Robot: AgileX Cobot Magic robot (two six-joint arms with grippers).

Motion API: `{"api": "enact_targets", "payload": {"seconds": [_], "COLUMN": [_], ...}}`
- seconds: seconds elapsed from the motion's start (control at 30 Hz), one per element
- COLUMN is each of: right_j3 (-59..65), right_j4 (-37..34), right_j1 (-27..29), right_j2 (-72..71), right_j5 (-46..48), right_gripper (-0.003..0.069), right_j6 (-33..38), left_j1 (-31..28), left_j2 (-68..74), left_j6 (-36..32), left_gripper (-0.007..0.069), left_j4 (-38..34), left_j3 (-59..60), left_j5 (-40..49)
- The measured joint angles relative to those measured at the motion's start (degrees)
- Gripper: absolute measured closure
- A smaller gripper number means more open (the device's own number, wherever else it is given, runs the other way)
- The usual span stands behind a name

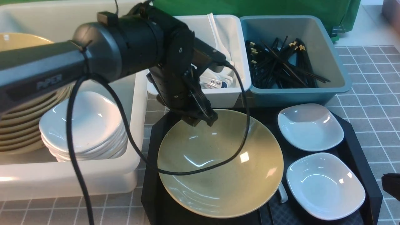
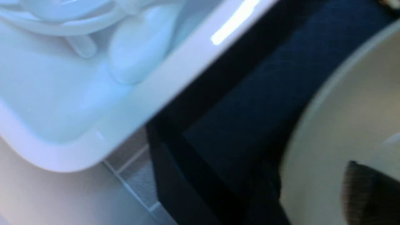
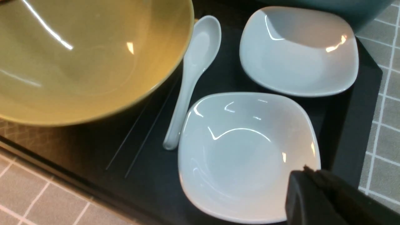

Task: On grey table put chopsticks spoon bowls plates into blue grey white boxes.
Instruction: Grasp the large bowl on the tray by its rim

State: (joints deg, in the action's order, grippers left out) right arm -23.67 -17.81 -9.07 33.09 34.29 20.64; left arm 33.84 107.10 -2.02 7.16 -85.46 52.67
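Observation:
A wide olive-yellow bowl [image 1: 220,162] sits on the black tray [image 1: 150,175]. My left gripper [image 1: 201,118] hangs at its far rim, open, both fingertips over the bowl's inside. Two white plates [image 1: 310,126] [image 1: 325,186] lie on the tray's right half. Between the bowl and the plates rests a white spoon [image 3: 192,75]. Beside it two thin dark chopsticks [image 3: 137,140] show faintly. My right gripper [image 3: 304,170] is shut and empty over the near plate [image 3: 247,153]; only its tip [image 1: 390,184] shows at the front view's right edge.
The large white tub [image 1: 93,184] at left holds stacked yellow bowls [image 1: 18,125] and white plates [image 1: 84,125]. Behind the tray stand a small white box [image 1: 228,93] of spoons and a teal box [image 1: 337,62] of chopsticks. Grey tiled table [image 1: 375,81] lies to the right.

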Motion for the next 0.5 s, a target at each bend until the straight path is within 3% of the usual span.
{"api": "enact_targets", "payload": {"seconds": [0.1, 0.23, 0.33, 0.5], "right_j3": [0.0, 0.0, 0.0, 0.05], "right_j4": [0.0, -0.04, -0.04, -0.04], "right_j1": [0.0, 0.0, 0.0, 0.0], "right_j2": [0.0, 0.0, 0.0, 0.0], "right_j5": [-0.18, -0.18, -0.18, -0.13], "right_gripper": [0.0614, 0.0614, 0.0614, 0.0614], "right_j6": [0.0, 0.0, 0.0, 0.0], "left_j1": [-0.97, -1.1, -1.1, -1.3], "left_j2": [2.29, 4.45, 6.32, 6.69], "left_j6": [2.02, 0.91, -2.35, -6.37], "left_gripper": [0.0209, 0.0204, 0.0249, 0.0392], "left_j4": [0.64, -1.56, -5.27, -10.09], "left_j3": [0.0, 0.0, 0.0, -0.67], "left_j5": [-0.73, 0.49, 1.64, 3.34]}}
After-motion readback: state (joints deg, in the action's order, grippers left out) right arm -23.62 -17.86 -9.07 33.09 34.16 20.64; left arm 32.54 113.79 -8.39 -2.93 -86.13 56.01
